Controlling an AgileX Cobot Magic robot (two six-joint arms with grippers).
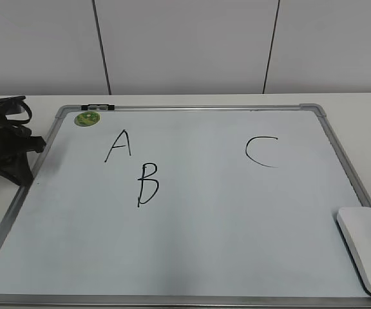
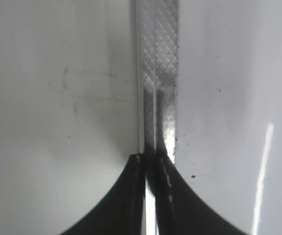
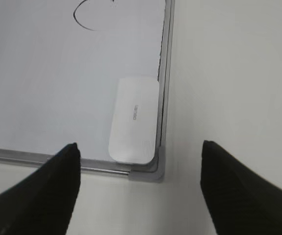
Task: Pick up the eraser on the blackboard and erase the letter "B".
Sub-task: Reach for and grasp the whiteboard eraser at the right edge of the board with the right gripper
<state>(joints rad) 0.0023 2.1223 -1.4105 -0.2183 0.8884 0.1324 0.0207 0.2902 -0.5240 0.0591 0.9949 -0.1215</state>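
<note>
Our right gripper (image 3: 138, 188) hangs nearest the eraser (image 3: 133, 120), fingers spread wide and holding nothing; the eraser lies ahead of them in the blackboard's (image 1: 192, 225) near right corner, its long axis along the right frame rail. Our left gripper (image 2: 151, 164) sits clenched and empty at the left rail, well apart from the letter "B" (image 1: 147, 185)
</note>
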